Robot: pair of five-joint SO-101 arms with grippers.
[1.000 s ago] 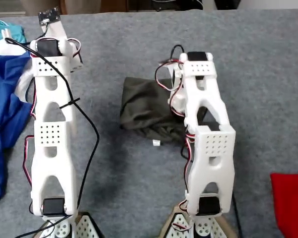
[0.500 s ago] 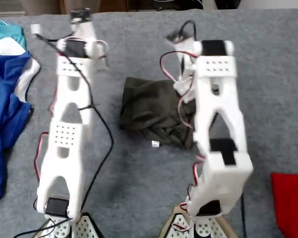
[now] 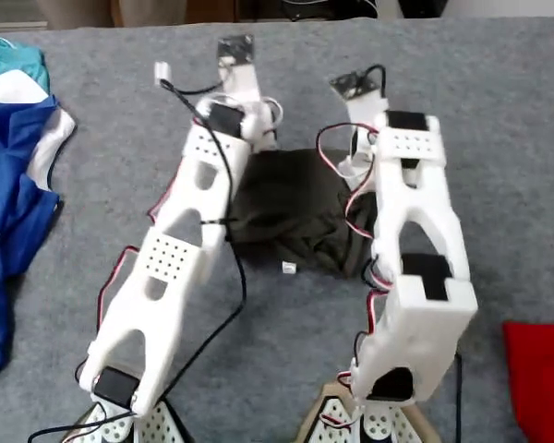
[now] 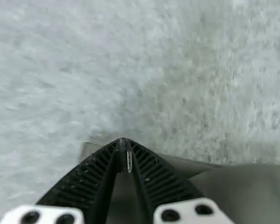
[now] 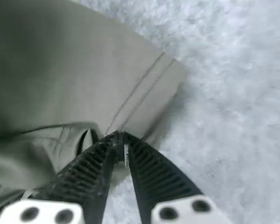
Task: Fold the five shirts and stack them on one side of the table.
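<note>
Left gripper (image 4: 122, 145) is closed tip to tip, poised over a far corner of the olive shirt (image 3: 295, 203). The right gripper (image 5: 120, 138) is likewise closed, its tips at the stitched hem near the other far corner. We cannot tell whether either has cloth pinched. That shirt lies crumpled in the middle of the grey tabletop (image 3: 499, 111), between the two arms, with a blue shirt (image 3: 14, 185) at the left edge and a red one (image 3: 540, 369) at the right. We judge the fabric light, limp and thin: it will sag and bunch rather than hold shape, and may drag on the fuzzy tabletop. The best hold, we think, is the doubled hem at both corners, taken evenly so it spreads flat.
</note>
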